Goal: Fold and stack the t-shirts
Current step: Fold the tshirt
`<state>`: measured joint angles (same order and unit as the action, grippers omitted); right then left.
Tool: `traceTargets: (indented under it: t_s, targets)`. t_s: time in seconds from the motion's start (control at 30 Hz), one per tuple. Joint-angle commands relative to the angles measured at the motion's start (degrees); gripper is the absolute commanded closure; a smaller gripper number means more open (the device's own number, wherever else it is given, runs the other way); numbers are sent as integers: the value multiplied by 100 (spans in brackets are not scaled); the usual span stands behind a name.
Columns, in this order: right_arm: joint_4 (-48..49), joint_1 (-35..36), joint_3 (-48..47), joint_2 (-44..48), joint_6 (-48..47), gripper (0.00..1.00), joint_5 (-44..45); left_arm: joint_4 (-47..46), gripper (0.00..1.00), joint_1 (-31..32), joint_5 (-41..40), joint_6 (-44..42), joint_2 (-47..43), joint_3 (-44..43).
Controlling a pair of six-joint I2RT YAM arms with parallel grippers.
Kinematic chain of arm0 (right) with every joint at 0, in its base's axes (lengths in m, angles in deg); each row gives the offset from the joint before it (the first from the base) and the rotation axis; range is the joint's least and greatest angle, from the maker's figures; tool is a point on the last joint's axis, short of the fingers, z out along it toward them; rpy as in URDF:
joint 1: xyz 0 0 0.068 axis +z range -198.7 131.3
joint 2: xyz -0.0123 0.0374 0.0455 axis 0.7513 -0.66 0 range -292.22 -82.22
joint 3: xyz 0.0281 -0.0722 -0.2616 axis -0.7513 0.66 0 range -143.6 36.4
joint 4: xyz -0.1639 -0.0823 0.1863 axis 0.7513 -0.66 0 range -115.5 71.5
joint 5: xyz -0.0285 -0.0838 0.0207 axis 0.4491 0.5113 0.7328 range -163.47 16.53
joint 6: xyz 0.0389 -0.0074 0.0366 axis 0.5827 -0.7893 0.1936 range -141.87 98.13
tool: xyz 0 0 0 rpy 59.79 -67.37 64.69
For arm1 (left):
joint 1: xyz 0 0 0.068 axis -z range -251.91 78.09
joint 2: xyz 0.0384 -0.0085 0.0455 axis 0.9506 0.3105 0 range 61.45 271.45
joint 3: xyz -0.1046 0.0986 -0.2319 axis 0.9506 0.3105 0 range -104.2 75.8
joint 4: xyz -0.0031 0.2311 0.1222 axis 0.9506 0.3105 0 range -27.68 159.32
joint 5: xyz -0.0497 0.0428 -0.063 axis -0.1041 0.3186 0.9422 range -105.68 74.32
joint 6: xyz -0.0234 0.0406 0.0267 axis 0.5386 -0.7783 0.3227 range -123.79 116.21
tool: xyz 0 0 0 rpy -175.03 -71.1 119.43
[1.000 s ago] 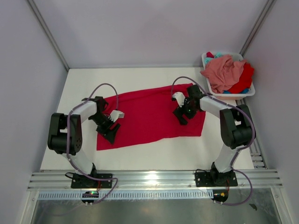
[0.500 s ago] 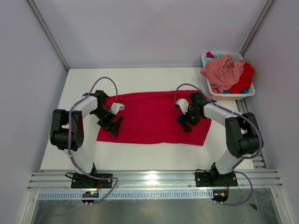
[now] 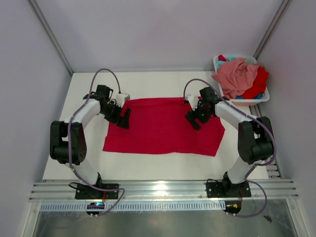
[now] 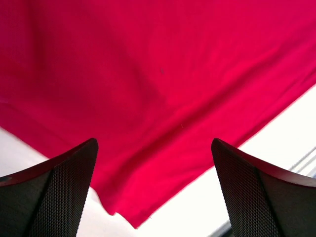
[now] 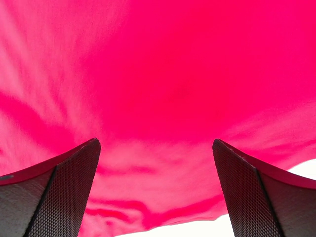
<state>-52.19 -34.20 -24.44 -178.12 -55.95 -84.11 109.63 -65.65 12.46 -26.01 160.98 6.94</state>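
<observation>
While both hands hover with nothing between their fingers, the red t-shirt [image 3: 165,126] lies spread flat across the middle of the worktop [image 3: 148,86]. The left hand [image 3: 124,117] sits over its far-left corner and the right hand [image 3: 194,120] over its far-right part. Each wrist view shows the fingers [image 4: 59,192] wide apart above smooth red cloth, gripping nothing. The remaining shirts, a salmon pink one [image 3: 237,74] on top, are heaped in the white basket [image 3: 247,102] at the far right, well apart from the red one. The main risk I see is an uneven pinch: if one hand catches only the top layer, or grips further in than the other, the fold would come out skewed. A hand pressing too low could also drag the cloth and bunch it.
</observation>
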Motion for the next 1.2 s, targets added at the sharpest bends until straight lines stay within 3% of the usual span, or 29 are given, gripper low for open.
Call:
traceTargets:
  t_s: [0.0,0.13,0.27,0.4,0.5,0.63,0.73,0.8,1.17]
  targets:
    - [232,-9,-928,-96,252,1,-149,-1336,1,15,-114,788,-802,-400]
    - [547,-9,-1535,158,885,0,-500,-2330,1,7,-309,1674,-1574,-488]
    - [1346,-9,-1484,589,1281,1,-257,-3103,1,15,-809,2325,-2050,-331]
    - [2889,-9,-1098,581,1518,1,-123,-4184,1,7,-1250,2722,-2104,293]
    - [3237,-18,-1175,73,1625,1,-175,-4625,1,15,-872,2391,-1720,558]
    - [2887,-18,-1571,-832,1633,1,-185,-4197,1,33,-1108,2336,-797,-3]
    - [2737,-18,-1598,-1044,1502,0,-290,-3292,1,33,-1434,2240,65,-768]
    - [2684,-18,-1545,-1089,1449,1,-334,-3176,1,33,-1635,1898,460,-944]
    - [2517,-18,-1098,-852,632,1,149,-2464,1,33,-2111,1018,129,-506]
